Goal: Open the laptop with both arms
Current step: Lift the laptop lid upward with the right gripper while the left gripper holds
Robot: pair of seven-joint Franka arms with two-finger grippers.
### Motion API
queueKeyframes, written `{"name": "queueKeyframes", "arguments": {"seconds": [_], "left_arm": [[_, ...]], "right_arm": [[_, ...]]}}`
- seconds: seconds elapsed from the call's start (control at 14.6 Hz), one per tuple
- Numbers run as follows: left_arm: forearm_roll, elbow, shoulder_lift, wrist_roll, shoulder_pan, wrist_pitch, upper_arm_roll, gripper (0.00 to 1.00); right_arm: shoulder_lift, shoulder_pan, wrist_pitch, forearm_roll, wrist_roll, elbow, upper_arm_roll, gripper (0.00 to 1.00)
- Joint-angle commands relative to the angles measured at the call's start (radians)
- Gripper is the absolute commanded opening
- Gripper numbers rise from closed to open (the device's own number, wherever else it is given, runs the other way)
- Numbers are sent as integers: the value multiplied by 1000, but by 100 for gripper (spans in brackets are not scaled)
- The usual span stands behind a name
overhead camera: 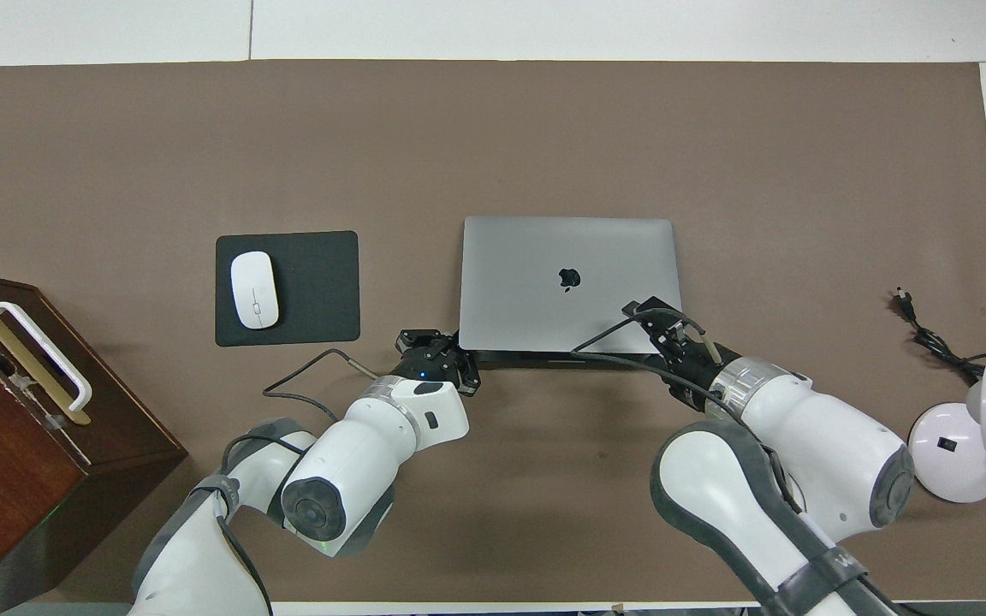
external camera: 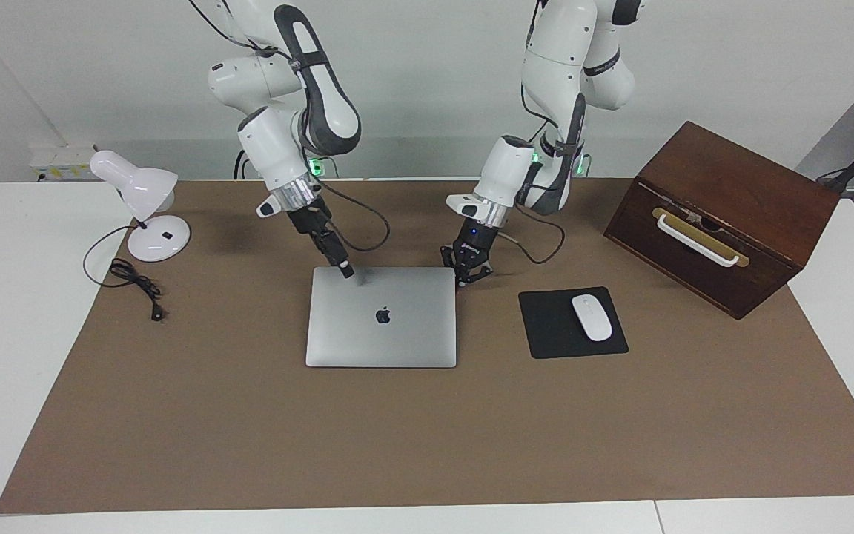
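Silver-grey, the partly open laptop (external camera: 381,317) lay mid-desk (external camera: 427,437). The left pincer (external camera: 462,281) stood clamped shut, empty, beside one near corner; the right pincer (external camera: 348,272), its opening unclear, tipped onto the other.

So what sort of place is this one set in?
Probably a lab mock-up of an office desk: a partly open laptop on a brown mat, a mouse on its mouse pad, a white desk lamp, and two robot arms mounted at the table's edge.
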Motion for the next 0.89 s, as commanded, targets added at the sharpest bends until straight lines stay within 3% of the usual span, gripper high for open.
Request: {"name": "queueKeyframes", "arguments": {"seconds": [0.0,0.82], "left_arm": [[-1,20,27,23,8,19,-3,0],[-3,20,36,37,-4,19,-3,0]], "right_arm": [[15,8,27,30,12,18,2,95],[52,8,24,30,20,64,2,95]]}}
